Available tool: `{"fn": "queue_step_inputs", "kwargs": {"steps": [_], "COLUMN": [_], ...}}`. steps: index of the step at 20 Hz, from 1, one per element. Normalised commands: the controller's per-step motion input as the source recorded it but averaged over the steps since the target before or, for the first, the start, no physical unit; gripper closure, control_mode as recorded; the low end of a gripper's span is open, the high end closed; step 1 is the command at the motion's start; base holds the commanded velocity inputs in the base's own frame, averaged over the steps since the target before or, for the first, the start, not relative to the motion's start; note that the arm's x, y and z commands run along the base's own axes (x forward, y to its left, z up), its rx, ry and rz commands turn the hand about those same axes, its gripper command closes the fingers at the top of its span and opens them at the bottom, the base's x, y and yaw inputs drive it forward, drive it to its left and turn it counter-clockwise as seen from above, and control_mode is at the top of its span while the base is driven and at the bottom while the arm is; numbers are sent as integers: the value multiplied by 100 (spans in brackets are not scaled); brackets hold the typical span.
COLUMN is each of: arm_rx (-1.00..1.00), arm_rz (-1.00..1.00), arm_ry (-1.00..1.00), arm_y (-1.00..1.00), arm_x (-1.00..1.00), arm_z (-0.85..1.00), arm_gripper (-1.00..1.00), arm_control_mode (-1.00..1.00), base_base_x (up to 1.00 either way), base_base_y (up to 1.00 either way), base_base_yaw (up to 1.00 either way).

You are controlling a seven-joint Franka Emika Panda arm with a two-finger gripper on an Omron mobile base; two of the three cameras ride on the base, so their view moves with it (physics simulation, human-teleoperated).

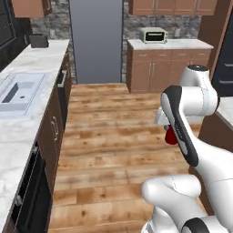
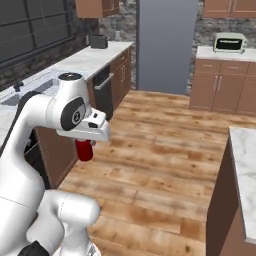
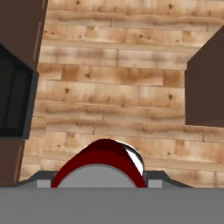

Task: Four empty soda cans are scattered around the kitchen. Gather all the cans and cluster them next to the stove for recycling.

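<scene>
A red soda can (image 2: 84, 150) hangs upright over the wooden floor, and my gripper (image 2: 85, 142) is shut on its upper part. From the left base the same can (image 1: 170, 135) peeks out red behind my forearm. The hand view looks down along the can (image 3: 100, 162), whose silver top and red wall sit between the fingers. The other cans and the stove are out of view.
A marble counter (image 1: 20, 136) with a sink (image 1: 20, 91) runs along the left, over dark cabinets and an oven front (image 1: 27, 200). A marble island (image 2: 245, 165) stands close on the right. A plain grey panel (image 1: 95, 41) and a toaster oven (image 1: 154, 35) are at the back, past open floor.
</scene>
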Motion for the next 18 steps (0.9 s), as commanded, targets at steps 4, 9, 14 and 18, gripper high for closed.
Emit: {"fn": "queue_step_inputs", "kwargs": {"steps": [4, 9, 14, 18], "arm_rx": [0, 0, 0, 0], "arm_rz": [0, 0, 0, 0], "arm_ry": [0, 0, 0, 0], "arm_y": [0, 0, 0, 0], "arm_x": [0, 0, 0, 0], "arm_z": [0, 0, 0, 0], "arm_gripper": [100, 100, 100, 100], "arm_control_mode": [100, 100, 100, 100], "base_base_x": [100, 100, 100, 100], "base_base_y": [34, 42, 41, 35], "base_base_yaw": [-46, -23, -18, -17]}}
